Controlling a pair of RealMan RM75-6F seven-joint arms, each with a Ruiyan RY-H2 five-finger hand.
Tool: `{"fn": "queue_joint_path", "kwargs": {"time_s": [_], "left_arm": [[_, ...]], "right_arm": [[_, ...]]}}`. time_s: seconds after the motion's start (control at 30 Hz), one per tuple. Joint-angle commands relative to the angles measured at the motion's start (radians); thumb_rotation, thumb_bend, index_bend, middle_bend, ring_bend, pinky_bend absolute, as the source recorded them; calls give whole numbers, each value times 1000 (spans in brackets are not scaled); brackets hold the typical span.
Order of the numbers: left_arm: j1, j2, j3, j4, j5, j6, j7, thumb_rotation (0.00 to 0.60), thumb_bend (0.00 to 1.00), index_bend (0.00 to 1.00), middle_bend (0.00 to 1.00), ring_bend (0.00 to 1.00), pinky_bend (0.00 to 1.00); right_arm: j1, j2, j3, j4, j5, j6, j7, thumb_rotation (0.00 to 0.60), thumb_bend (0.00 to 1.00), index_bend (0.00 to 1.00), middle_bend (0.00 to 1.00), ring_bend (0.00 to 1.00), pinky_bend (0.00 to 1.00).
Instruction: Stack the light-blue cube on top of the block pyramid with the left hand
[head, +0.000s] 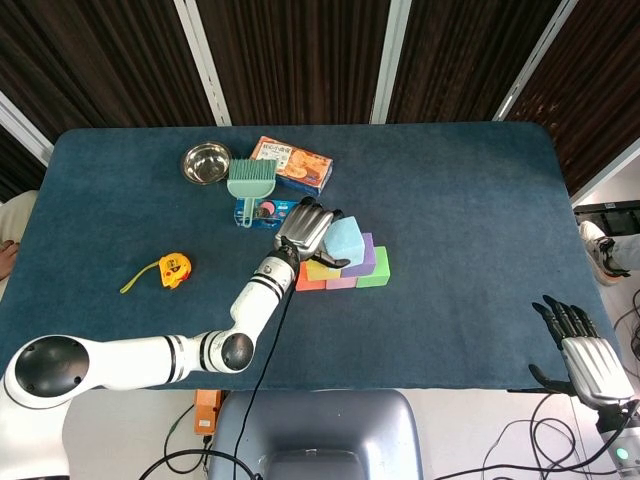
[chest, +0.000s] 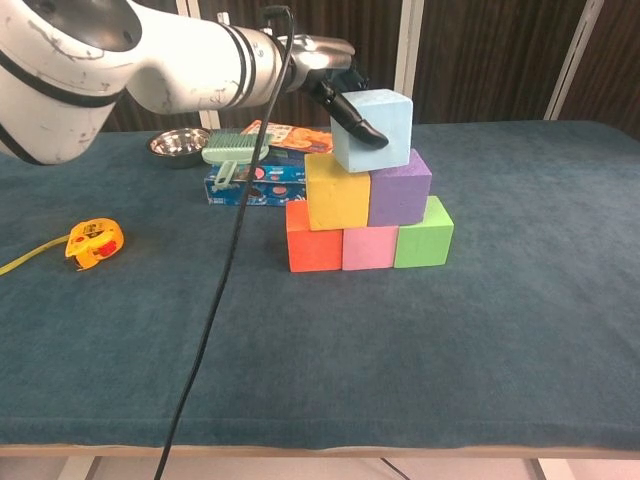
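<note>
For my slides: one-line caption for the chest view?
Left hand holds the light-blue cube atop the yellow and purple blocks of the pyramid.

The light-blue cube (chest: 377, 131) was a pale sky blue, gripped by the left hand (chest: 333, 82) in silver and black. Just below the hand sat a yellow block (chest: 337, 192) and a purple block (chest: 401, 188); lower still, an orange-red block (chest: 314, 242), a pink block (chest: 369, 247) and a green block (chest: 424, 235). The surface (chest: 480, 330) was dark teal. Well to the hand's left lay a yellow tape measure (chest: 94, 240) with a red patch.
</note>
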Motion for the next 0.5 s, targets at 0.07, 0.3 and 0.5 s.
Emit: {"fn": "queue_joint_path", "kwargs": {"time_s": [0.07, 0.3, 0.5], "left_arm": [[1, 0, 2, 2, 3, -3, -4, 403, 46, 392, 465, 306, 172], [2, -1, 9, 7, 15, -9, -9, 403, 10, 353, 465, 301, 172], [5, -3, 8, 8, 28, -9, -21, 402, 0, 335, 437, 284, 169]], "right_arm": [[0, 0, 0, 0, 0, -1, 0, 600, 211, 0, 0, 0, 0], [0, 1, 1, -1, 0, 0, 2, 600, 211, 0, 0, 0, 0], [1, 1, 1, -1, 2, -1, 0, 600, 211, 0, 0, 0, 0]]}}
